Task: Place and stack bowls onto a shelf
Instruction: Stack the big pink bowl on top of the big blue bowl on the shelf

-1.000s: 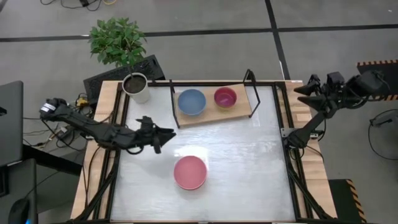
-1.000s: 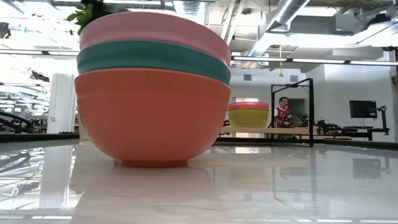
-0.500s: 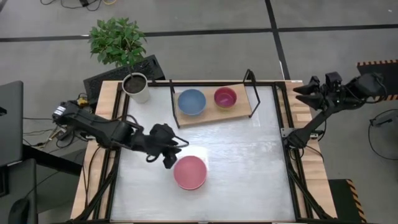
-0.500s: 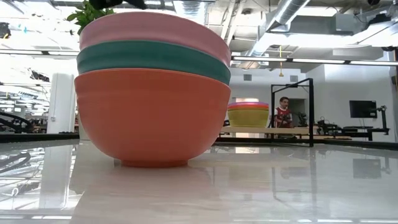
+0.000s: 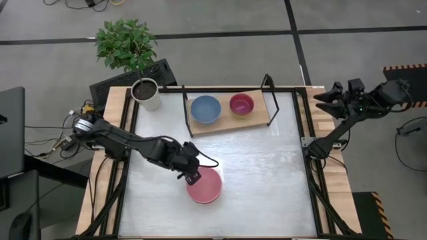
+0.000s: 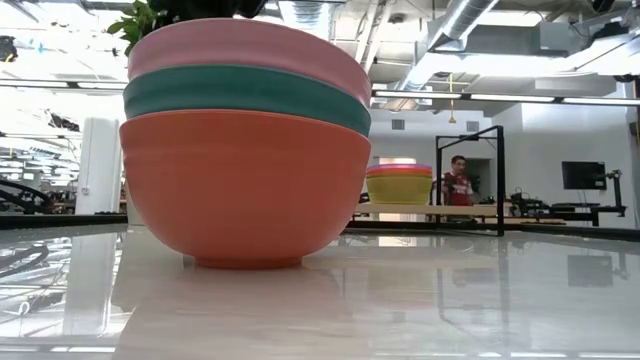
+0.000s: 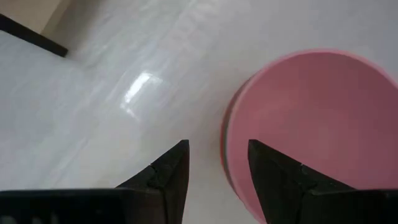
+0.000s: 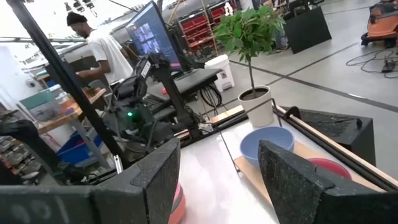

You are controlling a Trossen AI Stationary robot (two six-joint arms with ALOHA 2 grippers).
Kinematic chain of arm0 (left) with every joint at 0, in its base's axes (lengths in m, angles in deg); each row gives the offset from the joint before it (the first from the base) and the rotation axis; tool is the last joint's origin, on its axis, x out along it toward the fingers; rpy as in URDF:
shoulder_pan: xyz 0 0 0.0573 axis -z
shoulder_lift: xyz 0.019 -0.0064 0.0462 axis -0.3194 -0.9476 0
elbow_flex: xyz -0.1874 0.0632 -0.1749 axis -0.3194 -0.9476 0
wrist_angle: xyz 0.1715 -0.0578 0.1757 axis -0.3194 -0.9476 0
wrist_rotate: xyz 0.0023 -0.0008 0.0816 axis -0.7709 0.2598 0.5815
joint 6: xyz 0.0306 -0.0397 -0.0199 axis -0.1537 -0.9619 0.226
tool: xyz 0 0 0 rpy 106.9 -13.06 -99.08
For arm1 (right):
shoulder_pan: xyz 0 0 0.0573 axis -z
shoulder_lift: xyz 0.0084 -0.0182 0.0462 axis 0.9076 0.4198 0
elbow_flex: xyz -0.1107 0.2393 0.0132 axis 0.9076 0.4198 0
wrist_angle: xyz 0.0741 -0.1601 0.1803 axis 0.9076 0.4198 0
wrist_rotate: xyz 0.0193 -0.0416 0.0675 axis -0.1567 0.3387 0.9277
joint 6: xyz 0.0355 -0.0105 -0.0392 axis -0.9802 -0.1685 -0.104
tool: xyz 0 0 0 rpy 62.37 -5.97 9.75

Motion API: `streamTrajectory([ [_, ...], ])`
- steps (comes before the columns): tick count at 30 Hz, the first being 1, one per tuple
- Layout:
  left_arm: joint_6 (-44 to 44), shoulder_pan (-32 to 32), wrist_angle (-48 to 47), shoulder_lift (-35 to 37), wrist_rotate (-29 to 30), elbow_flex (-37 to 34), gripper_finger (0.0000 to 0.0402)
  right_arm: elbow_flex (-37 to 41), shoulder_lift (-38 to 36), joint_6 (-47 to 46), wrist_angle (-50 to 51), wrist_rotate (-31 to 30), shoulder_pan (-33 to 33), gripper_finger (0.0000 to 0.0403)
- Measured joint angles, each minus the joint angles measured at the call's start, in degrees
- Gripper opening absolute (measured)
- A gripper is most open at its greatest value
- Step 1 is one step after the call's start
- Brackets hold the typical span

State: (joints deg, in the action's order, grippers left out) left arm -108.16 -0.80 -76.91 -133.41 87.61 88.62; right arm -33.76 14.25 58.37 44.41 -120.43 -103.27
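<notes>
A stack of three bowls, pink over teal over orange-red (image 6: pixel 245 150), stands on its base on the white table (image 5: pixel 267 173); from above only the pink one (image 5: pixel 207 187) shows. My left gripper (image 5: pixel 193 176) is open at the stack's left rim. In the left wrist view (image 7: pixel 217 158) one finger stands outside the pink rim (image 7: pixel 227 140) and one over the bowl's inside. On the wooden shelf (image 5: pixel 230 125) sit a blue bowl (image 5: pixel 205 109) and a stack with a purple-pink top (image 5: pixel 241 104), orange-red and yellow below (image 6: pixel 398 184). My right gripper (image 8: pixel 217 168) waits open beyond the table's right edge (image 5: pixel 330 100).
A white plant pot (image 5: pixel 145 93) stands at the table's far left corner, a leafy plant (image 5: pixel 125 43) growing in it. Black frame rails (image 5: pixel 303 133) run along the table's sides. People show in the room beyond (image 6: pixel 455 185) (image 8: pixel 102 50).
My left gripper has travelled from the table's left part toward the right and the near edge, coming down to the left rim of the pink-topped stack. The bowls have stayed in place.
</notes>
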Motion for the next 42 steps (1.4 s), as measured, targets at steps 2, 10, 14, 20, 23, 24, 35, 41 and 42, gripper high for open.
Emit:
streamTrajectory([
  [2, 1.0, -0.4, 0.4, 0.0, -0.8, -1.2, 0.0148, 0.0, 0.0, 0.0, 0.0, 0.0, 0.0, 0.0242],
  [10, 1.9, -2.2, 4.7, -0.1, -7.0, -5.3, 0.0183, 0.0, 0.0, -0.4, 0.0, 0.0, 0.0, 0.0242],
  [14, 3.1, -2.8, 6.1, -0.1, -7.1, -5.3, 0.0203, 0.0, 0.0, -0.4, 0.1, 0.0, 0.0, 0.0242],
  [20, 3.4, -3.0, 5.8, -0.1, -7.3, -5.3, 0.0201, 0.0, 0.0, -0.4, 0.1, 0.0, 0.0, 0.0242],
  [23, 3.6, -3.1, 5.9, -0.1, -6.5, -5.3, 0.0199, 0.0, 0.0, -0.4, 0.8, 0.0, 0.0, 0.0242],
  [24, 4.1, -3.1, 5.9, -0.1, -6.7, -5.4, 0.0199, 0.0, 0.0, -0.4, 1.1, 0.0, 0.0, 0.0242],
  [35, 4.6, -3.1, 7.7, -2.5, -8.1, -5.9, 0.0199, 0.0, 0.0, -0.5, 1.1, 0.0, 0.0, 0.0242],
  [41, 5.2, -3.1, 9.6, -3.8, -9.2, -5.7, 0.0199, 0.0, 0.0, -0.9, 0.9, 0.1, 0.0, 0.0242],
  [42, 5.1, -3.1, 9.3, -4.1, -9.5, -5.8, 0.0199, 0.0, 0.0, -1.0, 0.9, 0.1, 0.0, 0.0242],
])
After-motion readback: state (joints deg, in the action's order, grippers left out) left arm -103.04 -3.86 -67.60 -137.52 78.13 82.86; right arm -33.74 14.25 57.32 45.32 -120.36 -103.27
